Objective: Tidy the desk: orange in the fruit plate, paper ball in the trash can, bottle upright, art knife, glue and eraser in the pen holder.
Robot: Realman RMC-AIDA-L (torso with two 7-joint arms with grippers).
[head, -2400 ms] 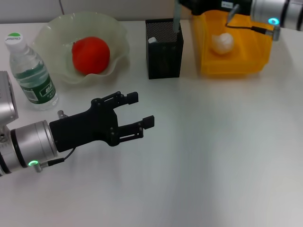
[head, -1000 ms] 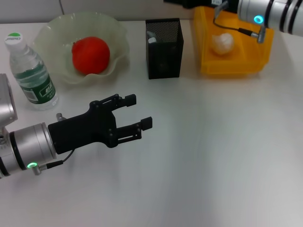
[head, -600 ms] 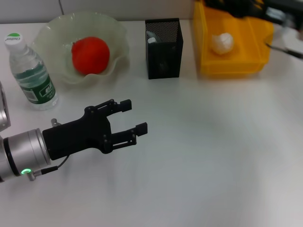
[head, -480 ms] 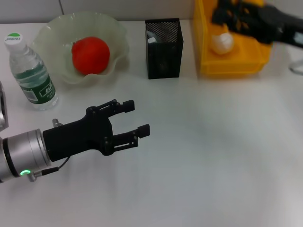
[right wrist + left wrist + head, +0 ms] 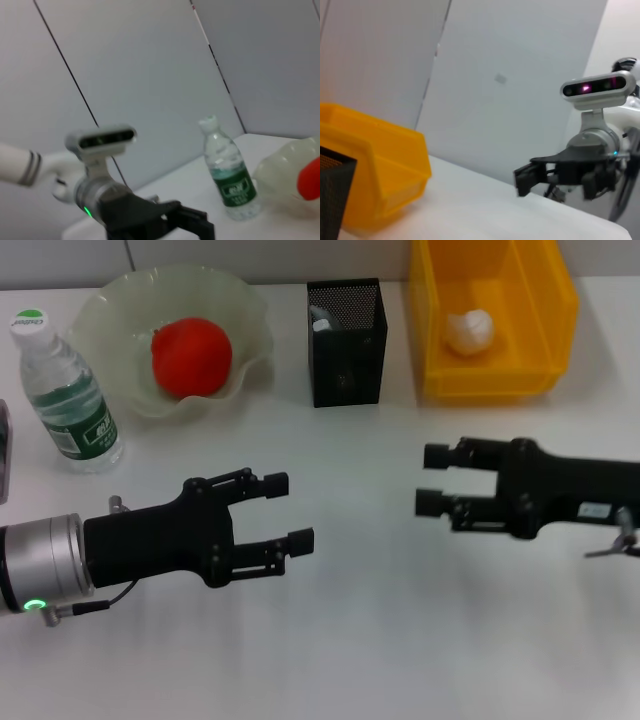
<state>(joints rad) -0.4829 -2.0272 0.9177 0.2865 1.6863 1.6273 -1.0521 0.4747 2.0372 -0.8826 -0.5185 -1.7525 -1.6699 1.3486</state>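
Observation:
The orange (image 5: pixel 190 355) lies in the pale fruit plate (image 5: pixel 110 302) at the back left. A clear bottle (image 5: pixel 63 390) stands upright beside the plate. The paper ball (image 5: pixel 468 330) rests in the yellow trash can (image 5: pixel 545 340) at the back right. Between them is the black mesh pen holder (image 5: pixel 345 345), with something pale at its rim. Art knife, glue and eraser cannot be told apart and are mostly hidden inside. My left gripper (image 5: pixel 288 510) hovers open over the front left of the table. Facing it, my right gripper (image 5: pixel 432 478) is open and holds nothing.
The white table (image 5: pixel 350 640) runs bare between and in front of both grippers. In the left wrist view the trash can (image 5: pixel 375 165) and the far right gripper (image 5: pixel 525 180) show. The right wrist view shows the bottle (image 5: pixel 227 177) and the plate (image 5: pixel 285 167).
My right arm has swung from the back, over the pen holder and trash can, down to the table's right side. The left gripper drifted slightly toward the front.

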